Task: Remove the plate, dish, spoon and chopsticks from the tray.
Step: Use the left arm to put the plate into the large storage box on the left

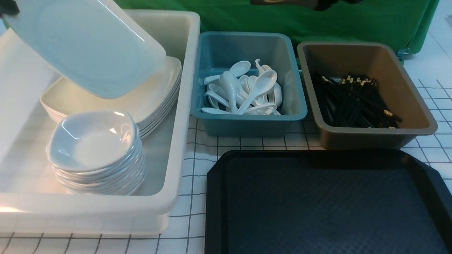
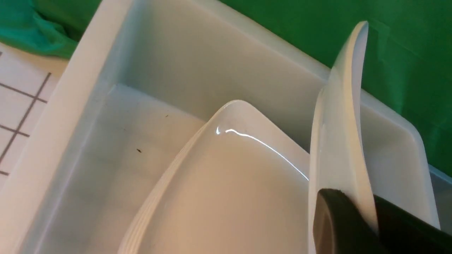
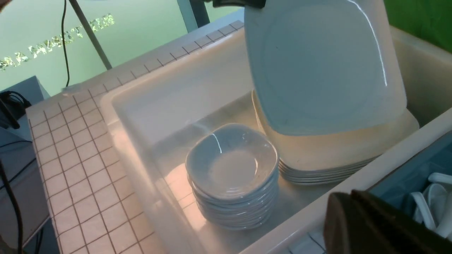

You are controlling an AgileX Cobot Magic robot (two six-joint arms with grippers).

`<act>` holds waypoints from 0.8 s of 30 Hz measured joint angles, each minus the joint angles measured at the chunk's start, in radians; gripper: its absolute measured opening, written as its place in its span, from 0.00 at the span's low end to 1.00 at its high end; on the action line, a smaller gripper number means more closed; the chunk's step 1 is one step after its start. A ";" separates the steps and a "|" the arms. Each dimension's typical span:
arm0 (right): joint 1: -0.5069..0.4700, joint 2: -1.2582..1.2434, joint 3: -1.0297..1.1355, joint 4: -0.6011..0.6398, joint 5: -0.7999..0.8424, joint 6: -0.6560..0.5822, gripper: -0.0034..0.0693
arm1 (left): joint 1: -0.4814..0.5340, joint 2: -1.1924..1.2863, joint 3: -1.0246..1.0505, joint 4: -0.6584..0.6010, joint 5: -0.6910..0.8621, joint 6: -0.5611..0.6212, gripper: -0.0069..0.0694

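— Plate (image 1: pixel 88 46): where is it found?
— It is held tilted at ten o'clock of the front view, over the white tub (image 1: pixel 185 106), its lower edge close above a stack of plates (image 1: pixel 155 95); whether contact is made cannot be told.
— By what is it gripped?
— Its rim is clamped between the black fingers (image 2: pixel 339 222) of the left gripper (image 2: pixel 369 215).
— And the right gripper (image 3: pixel 370 225)?
— Only a dark part is seen, near the white tub's rim; it is shut.
— What else is noted?
— A stack of small dishes (image 1: pixel 93 148) is set inside the white tub, on the six o'clock side of the plate stack. The tray (image 1: pixel 317 204) is laid at five o'clock; spoons (image 1: pixel 243 91) are piled in a teal bin (image 1: pixel 247 127) at twelve, chopsticks (image 1: pixel 356 102) in a grey-brown tub (image 1: pixel 367 139) at two.
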 joint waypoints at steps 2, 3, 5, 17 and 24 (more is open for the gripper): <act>0.000 0.000 -0.002 0.000 0.000 0.001 0.05 | 0.000 0.032 0.000 -0.027 -0.004 0.018 0.11; 0.000 0.000 -0.003 0.000 0.000 0.001 0.05 | 0.000 0.035 0.000 -0.028 -0.004 0.020 0.11; 0.000 0.000 -0.004 -0.001 0.014 0.001 0.05 | 0.000 0.069 0.000 -0.032 0.004 0.034 0.12; 0.001 0.000 -0.007 -0.002 0.045 -0.003 0.05 | -0.032 0.113 0.000 0.118 0.018 0.098 0.53; 0.001 0.000 -0.007 -0.002 0.076 -0.004 0.05 | -0.042 0.114 0.000 0.234 0.028 0.099 0.74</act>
